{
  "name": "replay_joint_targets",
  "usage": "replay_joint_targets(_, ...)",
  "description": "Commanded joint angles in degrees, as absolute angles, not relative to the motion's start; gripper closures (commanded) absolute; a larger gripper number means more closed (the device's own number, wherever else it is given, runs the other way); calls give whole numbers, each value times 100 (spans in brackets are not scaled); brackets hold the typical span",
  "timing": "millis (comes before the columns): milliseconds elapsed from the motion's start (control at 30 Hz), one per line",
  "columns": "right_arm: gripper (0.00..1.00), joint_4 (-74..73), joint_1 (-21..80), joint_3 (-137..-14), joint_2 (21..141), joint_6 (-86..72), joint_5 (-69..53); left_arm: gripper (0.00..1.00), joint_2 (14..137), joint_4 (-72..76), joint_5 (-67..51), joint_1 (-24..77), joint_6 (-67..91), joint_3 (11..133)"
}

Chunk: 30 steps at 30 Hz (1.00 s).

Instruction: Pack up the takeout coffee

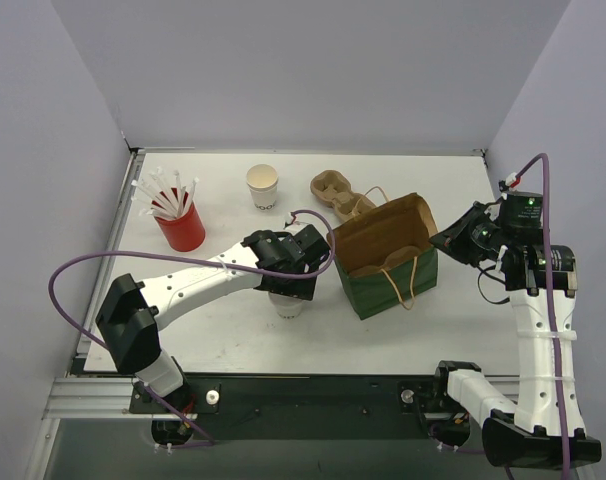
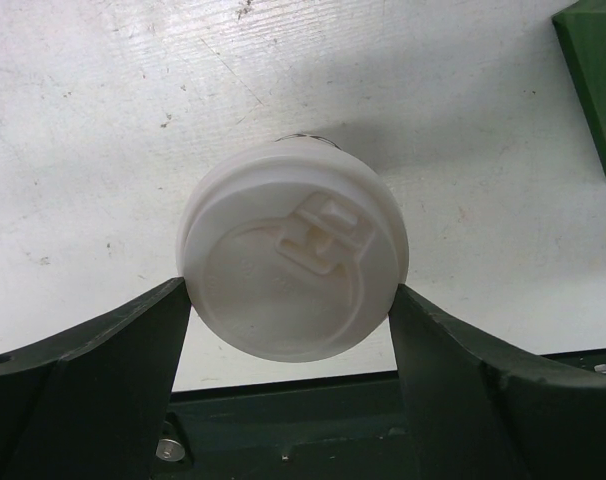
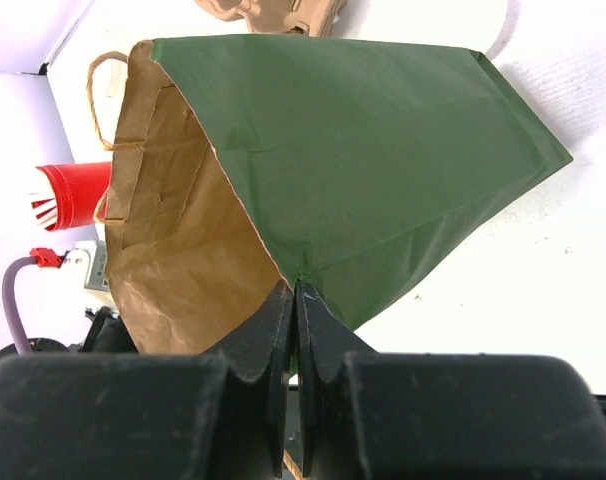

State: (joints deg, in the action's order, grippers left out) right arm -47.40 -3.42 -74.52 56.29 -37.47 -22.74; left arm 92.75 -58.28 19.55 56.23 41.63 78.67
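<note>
Beside the green bag (image 1: 388, 285), left end effector (image 2: 291, 302) points down, clamped on the lidded cup (image 2: 293, 255)

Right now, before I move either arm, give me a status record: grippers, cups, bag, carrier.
left gripper: shut on lidded cup, left of bag
right gripper: shut on bag rim, mouth open
open cup: back of table, no lid
carrier: behind bag, outside it
straws: in red cup, far left
</note>
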Motion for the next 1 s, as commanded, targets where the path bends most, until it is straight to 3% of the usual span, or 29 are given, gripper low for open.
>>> replay_joint_targets(0,100,-4693,-387,-7436,5528,-3771,-2320,16,9483,-6364,2197,5616,4201,7673)
replay_joint_targets(167,100,-4702,-378,-7418,5520,-3788,-2338,28,9405,-6311,2215,5616,4201,7638)
replay_joint_targets(233,100,-4702,-387,-7418,5511,-3779,-2338,42,9361,-6319,2241,5616,4166,7716)
replay_joint_targets(300,100,-4702,-387,-7418,5519,-3779,-2364,50,9317,-6459,2267,5608,4131,7822)
replay_joint_targets(433,100,-4702,-387,-7427,5563,-3779,-2452,58,9255,-6819,2276,5607,4061,8296)
replay_joint_targets(633,100,-4641,-299,-7497,5651,-3849,-2698,60,9009,-7426,2531,5608,4183,9192)
replay_joint_targets(967,100,-4491,975,-7805,6152,-4034,-2066,60,8561,-8411,3461,5590,4517,11082)
